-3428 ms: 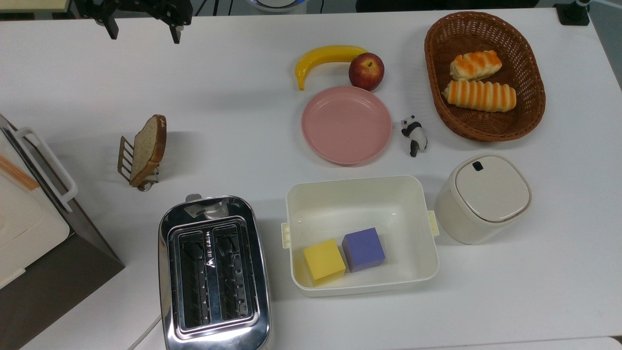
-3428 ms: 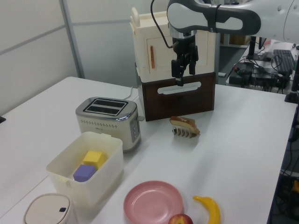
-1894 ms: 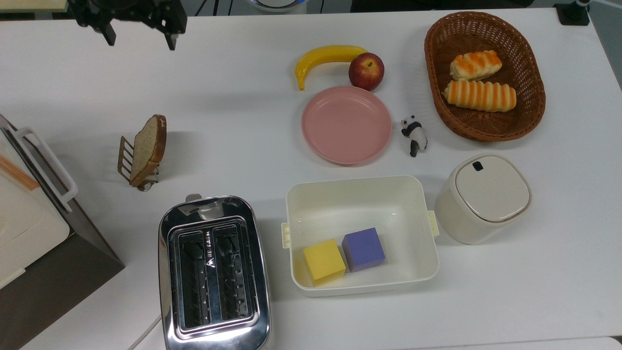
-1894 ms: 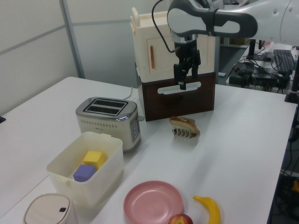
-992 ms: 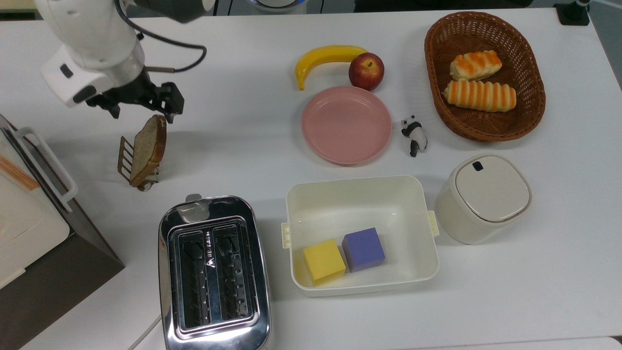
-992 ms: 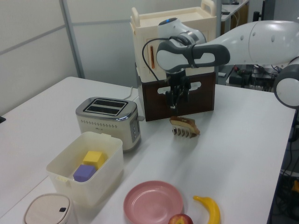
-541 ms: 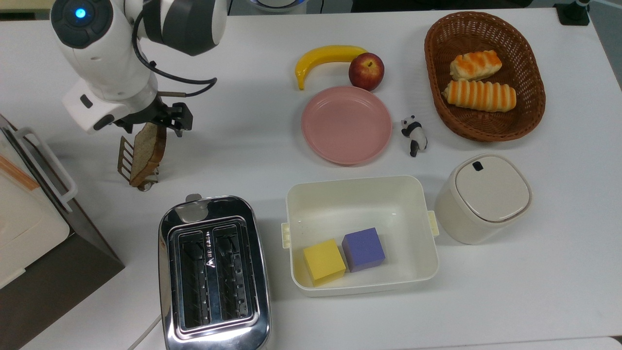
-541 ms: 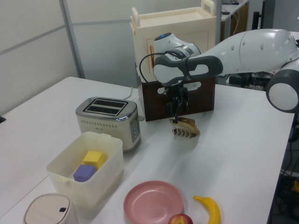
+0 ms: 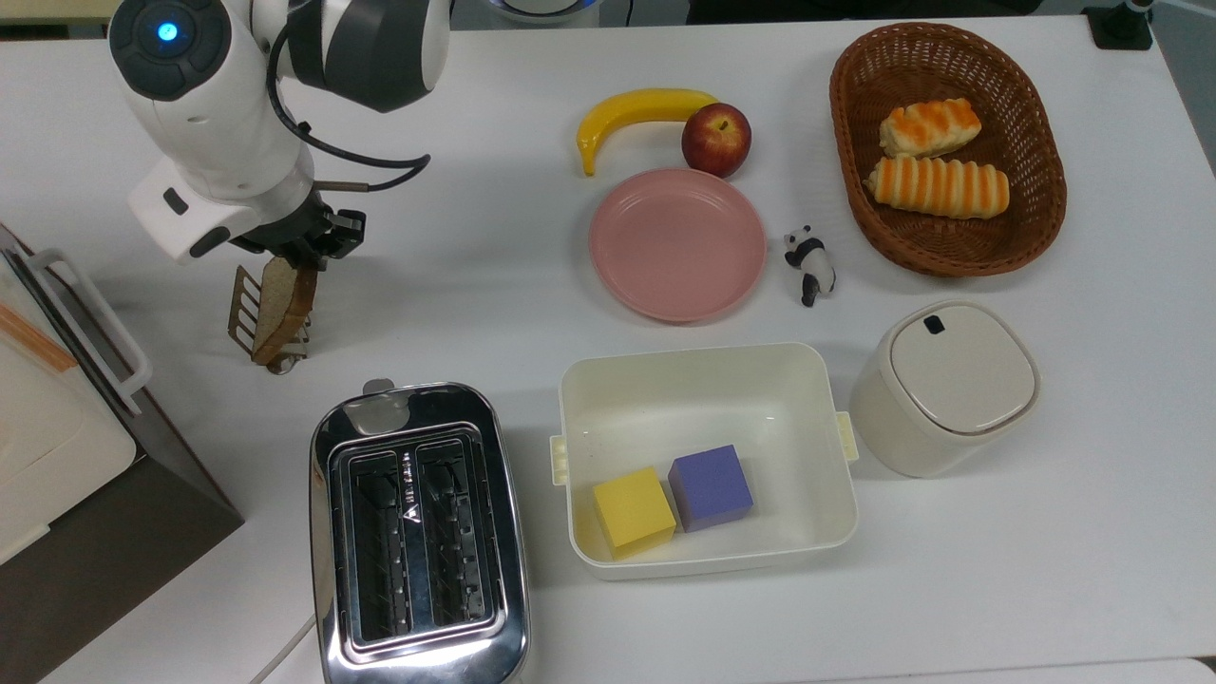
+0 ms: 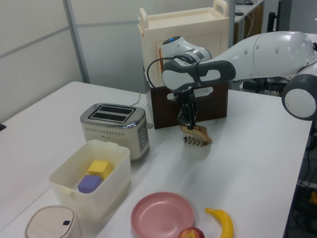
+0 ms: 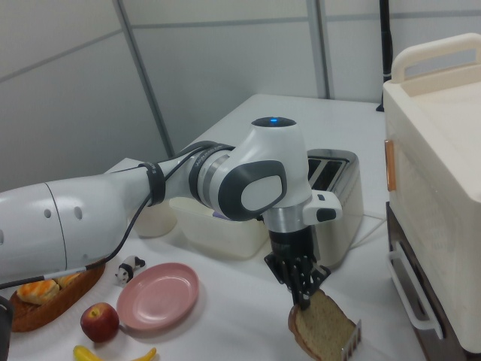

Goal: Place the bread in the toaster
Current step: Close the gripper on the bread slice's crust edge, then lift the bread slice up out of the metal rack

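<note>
White table (image 9: 494, 285) – gripper (image 9: 302, 255) clamped on racked bread (image 9: 280, 299) – toaster (image 9: 418, 537) apart

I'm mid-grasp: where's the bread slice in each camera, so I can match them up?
Top view: the bread stands in the rack at the top view's left, under the gripper.
Left view: bread at centre, before the brown cabinet.
Right view: bread at bottom centre.
Shared landmark: the toaster.

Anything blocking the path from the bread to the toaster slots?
Nothing visible. Bare table lies between the bread in its rack and the toaster, whose slots look empty. The tub sits off to the top view's right.
</note>
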